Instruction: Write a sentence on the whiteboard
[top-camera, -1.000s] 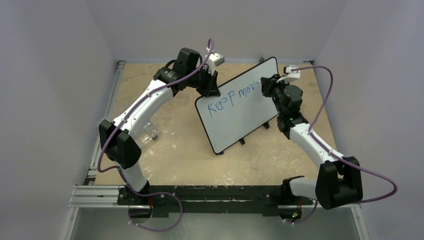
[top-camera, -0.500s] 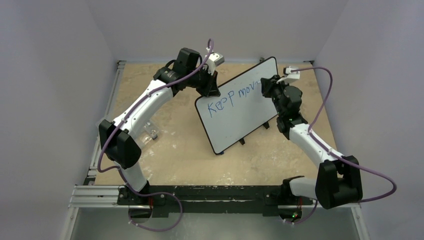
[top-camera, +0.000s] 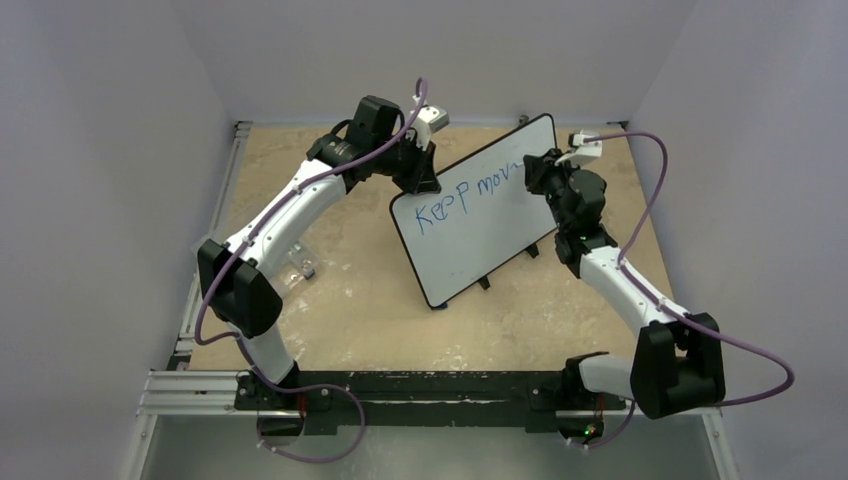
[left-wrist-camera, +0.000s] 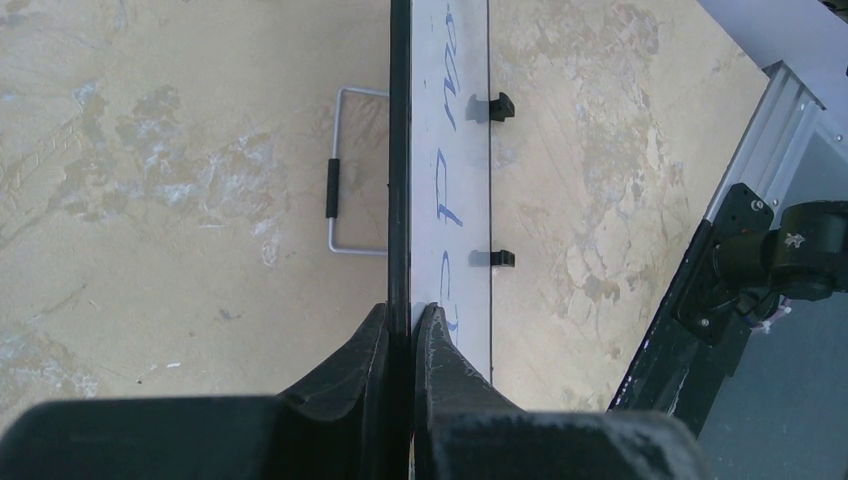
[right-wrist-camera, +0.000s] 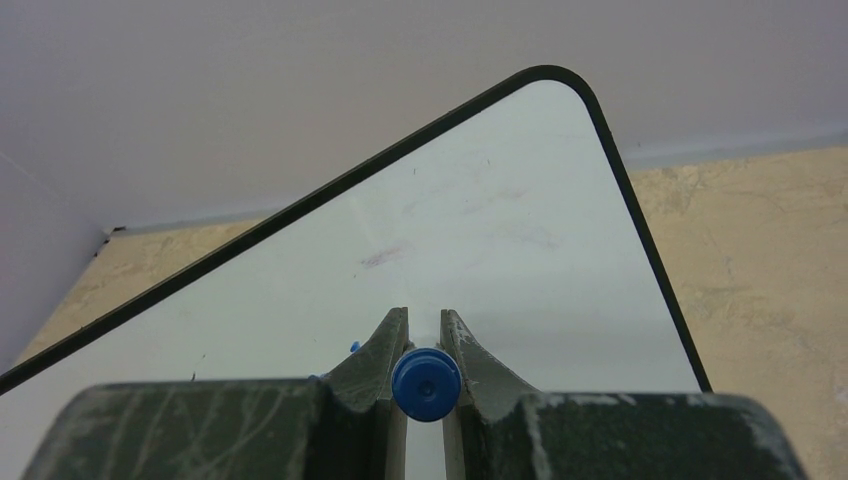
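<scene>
The whiteboard (top-camera: 480, 235) stands tilted on its black feet mid-table, its face toward the arms. Blue marker letters of the sentence (top-camera: 468, 197) read "Keep mov". My left gripper (top-camera: 424, 181) is shut on the board's upper left rim; in the left wrist view the left gripper (left-wrist-camera: 410, 316) pinches the black rim, with the board (left-wrist-camera: 466, 150) running edge-on and blue letters (left-wrist-camera: 447, 205) on it. My right gripper (top-camera: 532, 172) is shut on a blue marker (right-wrist-camera: 427, 383), pointed at the board's face (right-wrist-camera: 480, 230) after the last letter; the marker's tip is hidden.
A wire stand (left-wrist-camera: 345, 170) sticks out behind the board. A small metal fixture (top-camera: 300, 266) sits on the table by the left arm. An aluminium rail (top-camera: 190, 385) runs along the near edge. Walls close in on three sides.
The right wrist has shifted very slightly at the end of the writing. The left arm and the board have stayed put.
</scene>
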